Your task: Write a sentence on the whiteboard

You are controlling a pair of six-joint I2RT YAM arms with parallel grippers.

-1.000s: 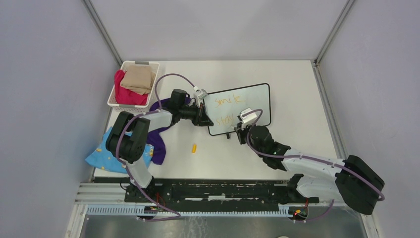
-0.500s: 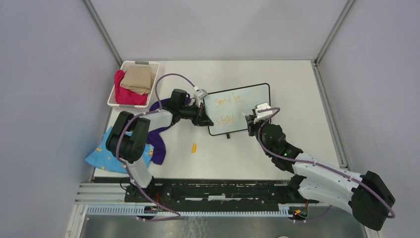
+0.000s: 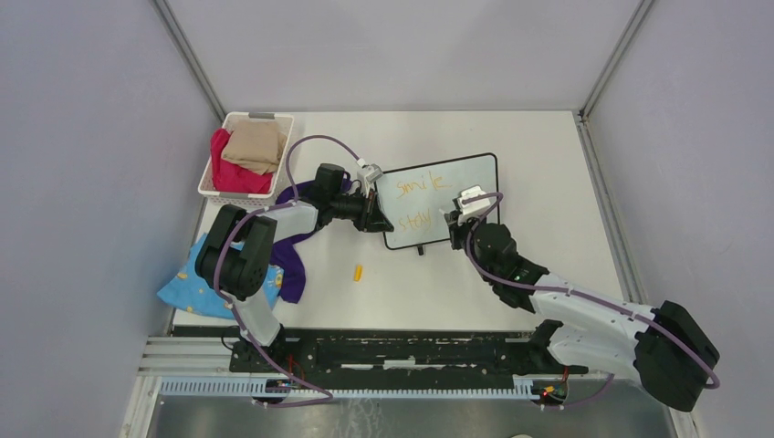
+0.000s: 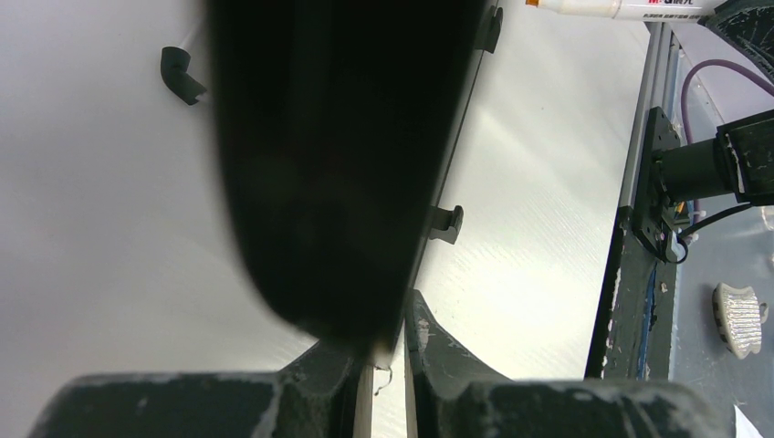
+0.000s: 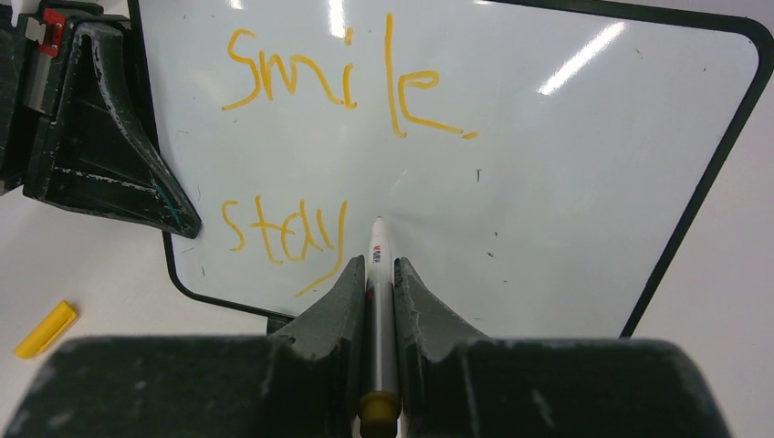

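The whiteboard (image 3: 470,182) stands tilted on the table's middle. It bears orange words (image 3: 415,187): "smile" (image 5: 347,78) above "stay" (image 5: 283,233). My left gripper (image 3: 376,219) is shut on the board's left edge; in its wrist view the board (image 4: 329,164) is a dark blur between the fingers (image 4: 388,333). My right gripper (image 3: 454,224) is shut on a white marker (image 5: 377,246), whose tip rests at the board just right of "stay". In the right wrist view the gripper (image 5: 375,265) is at the board's lower edge.
A yellow marker cap (image 3: 358,272) lies on the table in front of the board and also shows in the right wrist view (image 5: 44,328). A white basket (image 3: 260,116) of clothes stands at the back left. Purple (image 3: 290,260) and blue (image 3: 187,287) cloths lie at the left.
My right gripper with the marker moved right and away along the board, then came back a little to the left. The left gripper and the board have not moved.
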